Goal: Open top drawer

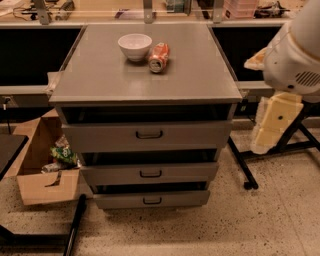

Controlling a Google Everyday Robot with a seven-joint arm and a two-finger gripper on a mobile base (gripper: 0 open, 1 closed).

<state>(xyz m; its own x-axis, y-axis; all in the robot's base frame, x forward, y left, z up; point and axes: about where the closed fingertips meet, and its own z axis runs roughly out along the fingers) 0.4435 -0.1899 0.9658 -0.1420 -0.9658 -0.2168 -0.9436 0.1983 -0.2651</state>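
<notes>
Camera view.
A: top drawer (pixel 95 137) sits just under the desk (pixel 100 75) slab, nothing gripping it. Reaching step?
B: yeah, pincer (pixel 272 125) hangs well right of that drawer, open wide. Next: line up on its handle (pixel 149 134).

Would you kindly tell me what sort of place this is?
Probably a lab or workshop: a grey metal drawer cabinet on a speckled floor, cluttered benches behind, a cardboard box beside it. The gripper hangs right of the top drawer, apart from it.
</notes>
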